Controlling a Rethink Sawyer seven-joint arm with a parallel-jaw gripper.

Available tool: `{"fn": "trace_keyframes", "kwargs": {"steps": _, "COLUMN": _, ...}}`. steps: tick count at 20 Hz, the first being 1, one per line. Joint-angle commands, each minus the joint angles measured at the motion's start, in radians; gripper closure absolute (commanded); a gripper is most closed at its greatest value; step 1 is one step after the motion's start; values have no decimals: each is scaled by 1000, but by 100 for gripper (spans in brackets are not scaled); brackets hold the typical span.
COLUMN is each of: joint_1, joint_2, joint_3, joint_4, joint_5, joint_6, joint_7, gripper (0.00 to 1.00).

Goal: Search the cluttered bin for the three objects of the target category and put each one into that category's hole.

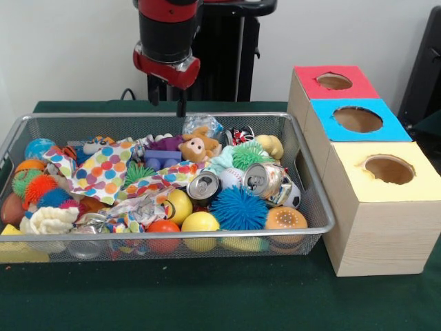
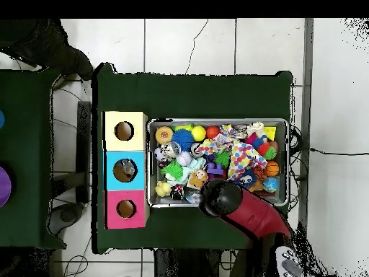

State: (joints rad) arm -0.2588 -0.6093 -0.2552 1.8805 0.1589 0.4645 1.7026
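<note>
- Tool (image 1: 167,103) hangs above the far rim of the wire basket (image 1: 313,200), a little left of its middle; two dark fingers point down with a small gap between them, and nothing is held.
- Basket sits on the green counter (image 1: 207,296) and is heaped with toys and scraps.
- Two drink cans lie near the middle: one can (image 1: 203,186) shows its top, the other can (image 1: 265,181) lies on its side just to the right.
- Blue spiky ball (image 1: 238,208) rests at the near side, beside a yellow ball (image 1: 200,222).
- Spotted cloth (image 1: 103,172) drapes over the left half.
- Stuffed animal (image 1: 200,146) and a purple block (image 1: 163,157) sit toward the far side.
- Right of the basket stand three boxes, each with a round hole on top: red box (image 1: 334,83) farthest, blue box (image 1: 355,121) in the middle, yellow box (image 1: 386,172) nearest.
</note>
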Motion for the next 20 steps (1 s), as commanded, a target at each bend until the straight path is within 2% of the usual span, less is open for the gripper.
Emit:
{"fn": "trace_keyframes", "kwargs": {"steps": 1, "joint_1": 39, "joint_2": -31, "joint_3": 9, "joint_4": 64, "joint_5": 78, "joint_6": -5, "joint_7": 290, "gripper": 0}}
{"fn": "trace_keyframes", "kwargs": {"steps": 9, "joint_1": 59, "joint_2": -20, "joint_3": 7, "joint_4": 52, "joint_5": 145, "joint_6": 14, "joint_7": 309, "gripper": 0}}
{"fn": "trace_keyframes", "kwargs": {"steps": 14, "joint_1": 50, "joint_2": 18, "joint_3": 16, "joint_4": 24, "joint_5": 198, "joint_6": 22, "joint_7": 316, "gripper": 0}}
{"fn": "trace_keyframes", "kwargs": {"steps": 17, "joint_1": 44, "joint_2": 22, "joint_3": 10, "joint_4": 6, "joint_5": 178, "joint_6": 34, "joint_7": 262, "gripper": 0}}
{"fn": "trace_keyframes", "kwargs": {"steps": 20, "joint_1": 48, "joint_2": 25, "joint_3": 4, "joint_4": 4, "joint_5": 197, "joint_6": 40, "joint_7": 278, "gripper": 0}}
